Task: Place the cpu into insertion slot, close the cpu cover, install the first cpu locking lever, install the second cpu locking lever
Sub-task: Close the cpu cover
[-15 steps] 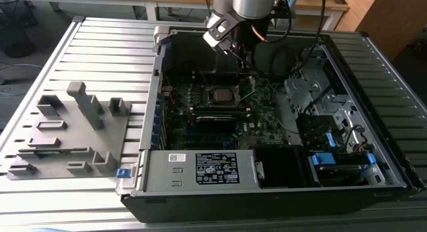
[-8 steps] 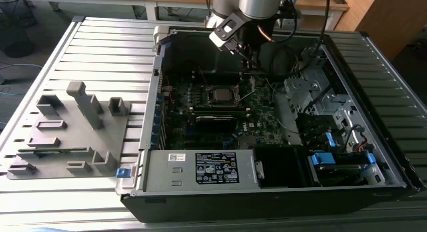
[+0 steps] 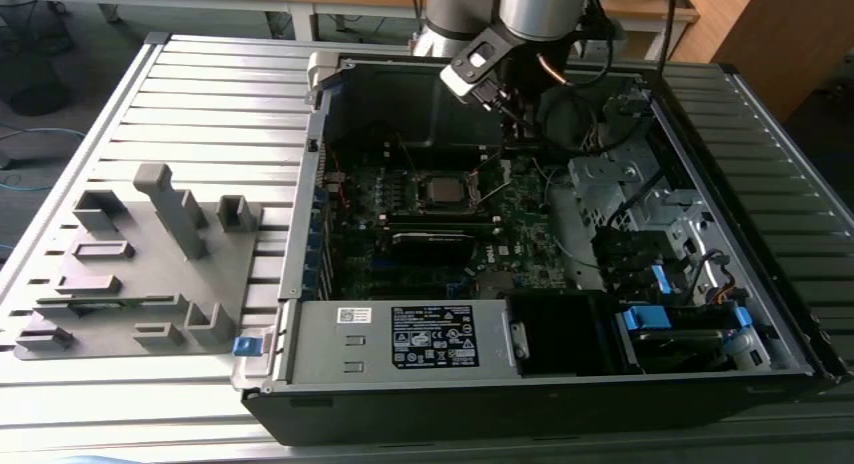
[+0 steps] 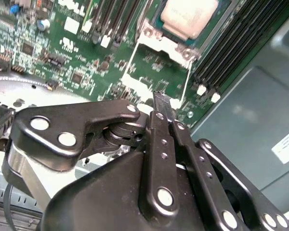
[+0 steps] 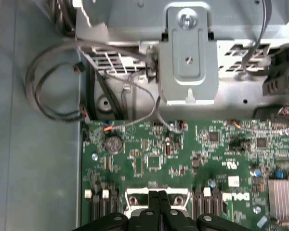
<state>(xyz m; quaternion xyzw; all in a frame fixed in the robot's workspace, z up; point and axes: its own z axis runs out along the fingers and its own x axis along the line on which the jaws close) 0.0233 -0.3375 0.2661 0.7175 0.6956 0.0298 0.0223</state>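
Observation:
The cpu (image 4: 189,17), a small square chip with a dull silver top, lies in its socket on the green motherboard (image 4: 77,57); the exterior view shows the cpu (image 3: 445,189) mid-board. The cpu cover (image 4: 164,44), a thin silvery frame, stands swung up from the socket, and board shows through its opening. My gripper (image 4: 163,103) is shut, its black fingertips at the cover's free edge; they do not pinch it. In the first wrist view the gripper (image 5: 159,195) sits just over the cover (image 5: 135,196). In the exterior view the gripper (image 3: 514,124) hangs inside the case behind the socket.
Black memory slots (image 4: 231,53) flank the socket. A grey metal bracket (image 5: 187,57) and loose cables (image 5: 53,82) lie past the board's edge. A labelled power supply (image 3: 434,334) fills the case front. A grey fixture rack (image 3: 147,264) stands at the exterior view's left.

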